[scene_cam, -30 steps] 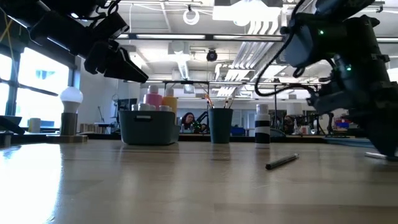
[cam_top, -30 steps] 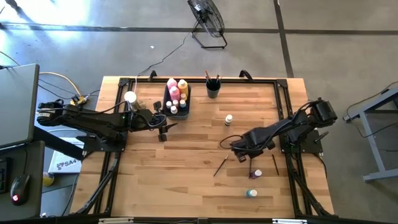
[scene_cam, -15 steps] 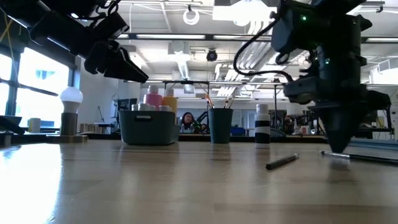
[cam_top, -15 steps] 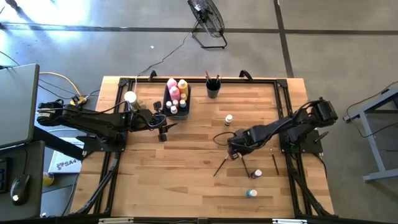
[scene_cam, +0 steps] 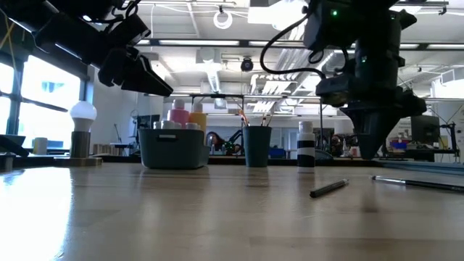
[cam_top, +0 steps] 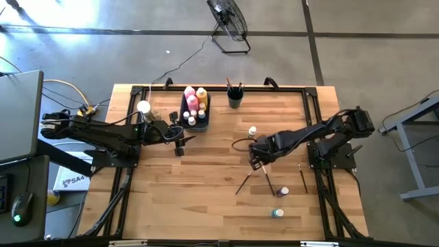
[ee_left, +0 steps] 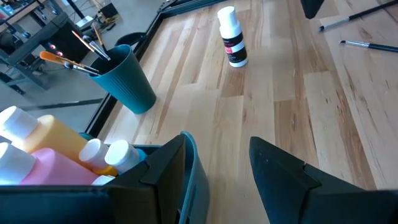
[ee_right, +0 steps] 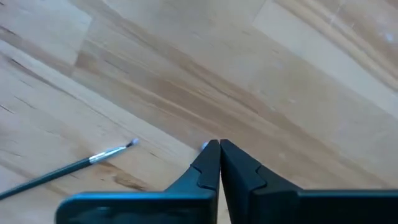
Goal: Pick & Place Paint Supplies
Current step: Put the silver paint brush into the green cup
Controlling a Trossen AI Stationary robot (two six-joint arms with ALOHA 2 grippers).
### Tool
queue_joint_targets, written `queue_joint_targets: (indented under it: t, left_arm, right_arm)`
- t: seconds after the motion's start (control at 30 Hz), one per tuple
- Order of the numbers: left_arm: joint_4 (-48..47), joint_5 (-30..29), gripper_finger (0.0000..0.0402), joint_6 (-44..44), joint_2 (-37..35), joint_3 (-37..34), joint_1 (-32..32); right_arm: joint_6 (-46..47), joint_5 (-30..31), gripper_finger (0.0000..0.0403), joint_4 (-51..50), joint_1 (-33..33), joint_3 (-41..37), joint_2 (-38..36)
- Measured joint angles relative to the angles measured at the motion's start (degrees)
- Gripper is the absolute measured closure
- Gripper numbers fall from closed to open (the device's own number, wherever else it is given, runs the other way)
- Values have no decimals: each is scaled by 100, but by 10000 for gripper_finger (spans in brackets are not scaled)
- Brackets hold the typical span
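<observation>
My right gripper (cam_top: 257, 160) is shut and hangs just above the wood near the table's middle (scene_cam: 366, 151); nothing shows between its closed fingers (ee_right: 219, 149). Thin dark paintbrushes lie close by (cam_top: 243, 183) (cam_top: 266, 178) (cam_top: 303, 180), and one (ee_right: 68, 167) lies beside the fingertips. A white-capped bottle (cam_top: 252, 131) stands just behind the gripper. A purple bottle (cam_top: 282, 193) and a teal one (cam_top: 276, 213) stand nearer the front. My left gripper (cam_top: 182, 142) is open and empty (ee_left: 217, 146), just in front of the dark bin (cam_top: 194, 113) that holds pink and yellow squeeze bottles.
A dark cup (cam_top: 235, 97) holding brushes stands at the back edge, right of the bin. A white knob on a tan base (cam_top: 143, 107) sits at the back left. A black frame rail runs along the table's sides. A fan (cam_top: 228, 20) stands on the floor behind.
My right gripper has moved left toward the table's middle and lifted off the wood, staying shut. The left arm has not moved.
</observation>
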Motion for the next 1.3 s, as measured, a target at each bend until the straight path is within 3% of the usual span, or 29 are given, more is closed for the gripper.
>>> queue_joint_targets:
  t: [0.5, 1.3]
  left_arm:
    - [-13, 0, 226, 0, 0, 0, 0]
    - [-48, 0, 226, 0, 0, 0, 0]
  right_arm:
    - [-306, -319, 284, -52, -35, 0, 29]
    - [-353, -362, 300, -31, -31, -2, 704]
